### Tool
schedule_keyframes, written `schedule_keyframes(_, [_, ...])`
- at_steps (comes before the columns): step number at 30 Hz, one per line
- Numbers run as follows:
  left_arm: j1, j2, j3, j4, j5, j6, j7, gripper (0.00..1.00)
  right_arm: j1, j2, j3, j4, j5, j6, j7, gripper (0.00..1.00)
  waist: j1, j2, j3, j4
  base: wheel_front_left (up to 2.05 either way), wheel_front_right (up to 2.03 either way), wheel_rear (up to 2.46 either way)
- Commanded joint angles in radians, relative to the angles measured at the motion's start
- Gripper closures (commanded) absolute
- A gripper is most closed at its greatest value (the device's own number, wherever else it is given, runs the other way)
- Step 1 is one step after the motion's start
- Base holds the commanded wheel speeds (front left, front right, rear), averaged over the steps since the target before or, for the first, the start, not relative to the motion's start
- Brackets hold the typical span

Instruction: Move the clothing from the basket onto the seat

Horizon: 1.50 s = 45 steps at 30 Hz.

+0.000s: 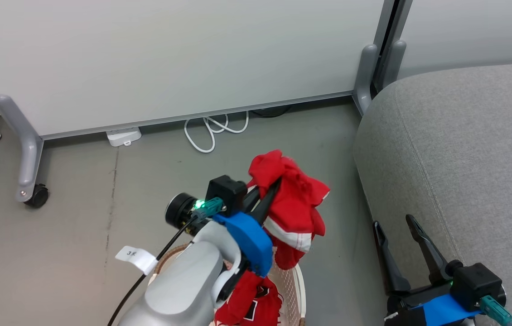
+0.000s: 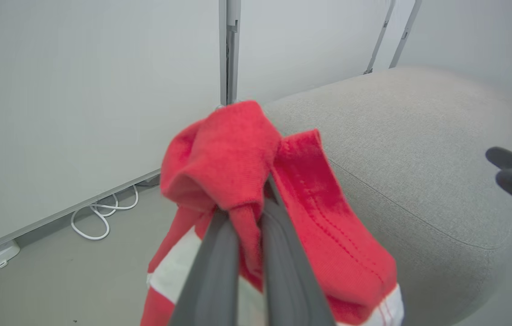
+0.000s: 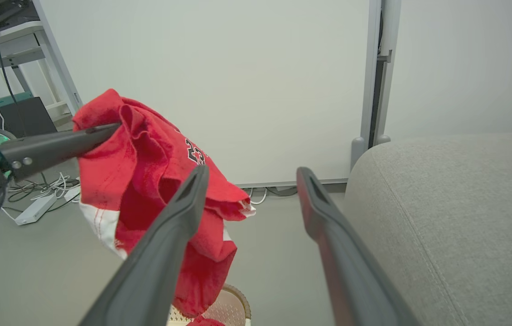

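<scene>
The left gripper (image 1: 270, 190) is pressed together on a fold of one red garment (image 1: 297, 203). The garment hangs free above the basket (image 1: 300, 283), with its lower end just over the rim. To do this step well, I judge that the arm should carry the cloth to the right, high enough for the hanging end to pass over the rounded edge of the seat (image 1: 455, 149). It should let go only when most of the cloth rests on the seat, otherwise the cloth may slide down to the floor (image 1: 102, 217). The right gripper (image 1: 393, 222) is spread and holds nothing. It stands near the seat's edge, on the side where the garment must arrive, so it could catch the cloth. A second garment (image 1: 249, 303) lies in the basket. By the wall panel (image 1: 170, 59) lie a white cable (image 1: 213, 131) and a power strip (image 1: 123, 136), well apart from this path.
</scene>
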State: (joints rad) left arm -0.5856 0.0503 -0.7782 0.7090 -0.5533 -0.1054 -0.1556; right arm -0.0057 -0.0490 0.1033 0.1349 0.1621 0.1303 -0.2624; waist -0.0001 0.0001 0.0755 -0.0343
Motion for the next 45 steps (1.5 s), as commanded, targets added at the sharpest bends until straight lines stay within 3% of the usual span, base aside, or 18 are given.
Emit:
schedule_keyframes(1, [-0.025,0.000,-0.014,-0.023,-0.016,0.010,-0.001,1.00,0.012,-0.002,0.000,0.001,-0.004,0.001,-0.004,0.00,0.0001,-0.0001,-0.002,0.002,0.00,0.00,0.00])
schedule_keyframes(10, [-0.091,0.001,-0.116,-0.119,-0.099,0.068,-0.020,1.00,-0.001,-0.002,0.012,0.013,-0.009,0.001,-0.002,0.00,0.0001,-0.0001,-0.009,0.003,0.00,0.00,0.00])
schedule_keyframes(18, [-0.138,0.000,-0.190,-0.118,-0.147,0.096,-0.040,1.00,0.009,-0.002,0.020,0.005,-0.004,0.001,0.009,0.00,0.0001,-0.0001,-0.023,0.005,0.00,0.00,0.00])
schedule_keyframes(27, [-0.167,0.000,-0.249,-0.094,-0.206,0.114,-0.064,1.00,0.014,-0.002,0.037,-0.005,-0.004,0.001,0.020,0.00,0.0001,-0.0001,-0.028,0.006,0.00,0.00,0.00])
schedule_keyframes(45, [-0.206,0.000,-0.311,-0.063,-0.269,0.124,-0.093,1.00,-0.088,-0.002,0.172,0.028,0.040,0.001,0.103,0.00,0.0001,-0.0001,-0.014,0.004,0.00,0.00,0.00])
